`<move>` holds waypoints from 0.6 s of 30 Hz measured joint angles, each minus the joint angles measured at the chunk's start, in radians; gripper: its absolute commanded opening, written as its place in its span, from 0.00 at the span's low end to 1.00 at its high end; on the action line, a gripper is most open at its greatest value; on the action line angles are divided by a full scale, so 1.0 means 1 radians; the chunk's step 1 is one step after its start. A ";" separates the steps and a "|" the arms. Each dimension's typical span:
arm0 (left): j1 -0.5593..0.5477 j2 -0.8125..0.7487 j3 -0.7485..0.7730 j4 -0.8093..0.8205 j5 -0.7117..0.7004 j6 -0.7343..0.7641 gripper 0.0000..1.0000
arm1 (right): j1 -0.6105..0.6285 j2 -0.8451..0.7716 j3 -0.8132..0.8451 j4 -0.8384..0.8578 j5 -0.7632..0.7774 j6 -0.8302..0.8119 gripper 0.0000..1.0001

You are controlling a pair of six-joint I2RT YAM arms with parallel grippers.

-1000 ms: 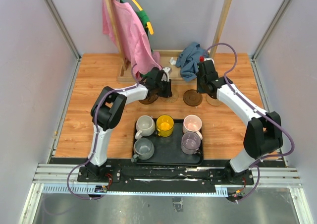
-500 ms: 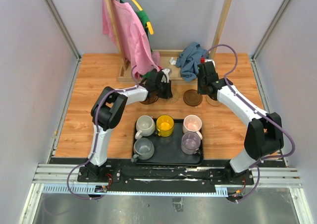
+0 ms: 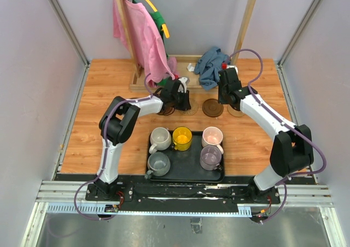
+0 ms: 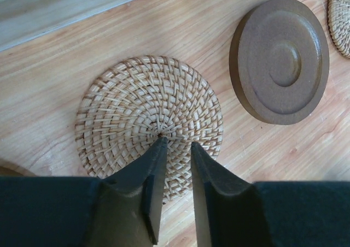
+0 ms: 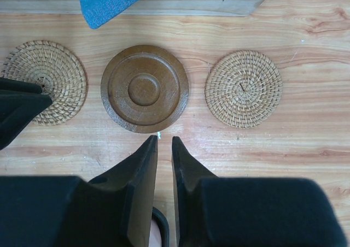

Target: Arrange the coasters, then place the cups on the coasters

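Note:
A row of coasters lies on the wood behind the tray: dark (image 3: pixel 164 109), woven (image 3: pixel 189 107), dark (image 3: pixel 213 107), woven (image 3: pixel 237 111). My left gripper (image 3: pixel 182 100) hangs low over the left woven coaster (image 4: pixel 149 118), tips (image 4: pixel 176 142) above its centre, jaws slightly apart and empty. The dark coaster (image 4: pixel 281 58) lies to its right. My right gripper (image 5: pixel 164 139) hovers just short of the dark coaster (image 5: pixel 145 88), jaws a narrow gap apart, empty. Off-white (image 3: pixel 159 137), yellow (image 3: pixel 182 138), pink (image 3: pixel 212 136), grey (image 3: pixel 158 163) and lilac (image 3: pixel 210 157) cups stand on the tray.
The black tray (image 3: pixel 186 174) sits near the arm bases. Behind the coasters stands a wooden rack base (image 3: pixel 158 82) with a pink cloth (image 3: pixel 143 39) hanging from it. A blue cloth (image 3: pixel 210 61) lies on the base's right end.
The left gripper's jaws have parted a little over the woven coaster, and its arm has edged slightly left. The right arm has hardly moved.

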 measured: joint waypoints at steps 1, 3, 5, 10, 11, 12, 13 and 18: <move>0.000 0.000 0.000 0.000 -0.002 -0.002 0.37 | 0.000 0.000 0.000 0.000 0.000 0.001 0.18; -0.002 -0.001 0.000 0.003 -0.003 -0.003 0.45 | 0.000 0.000 0.000 0.000 0.000 0.002 0.18; -0.005 -0.004 0.000 0.006 -0.003 -0.003 0.52 | 0.000 0.000 0.000 0.000 0.000 0.002 0.18; -0.010 -0.008 0.000 0.015 -0.016 -0.002 0.54 | 0.000 0.000 0.000 0.001 0.000 0.002 0.18; -0.010 -0.010 0.000 0.015 -0.020 -0.002 0.55 | 0.000 0.000 0.000 0.001 0.000 0.002 0.18; -0.010 -0.012 0.000 0.015 -0.024 -0.001 0.56 | 0.000 0.001 0.000 0.001 0.000 0.002 0.18; -0.010 -0.016 0.000 0.015 -0.030 0.001 0.56 | 0.000 0.001 0.000 0.001 0.000 0.002 0.18; -0.010 -0.092 -0.034 0.018 -0.043 0.002 0.60 | 0.000 0.001 0.000 0.001 0.000 0.002 0.18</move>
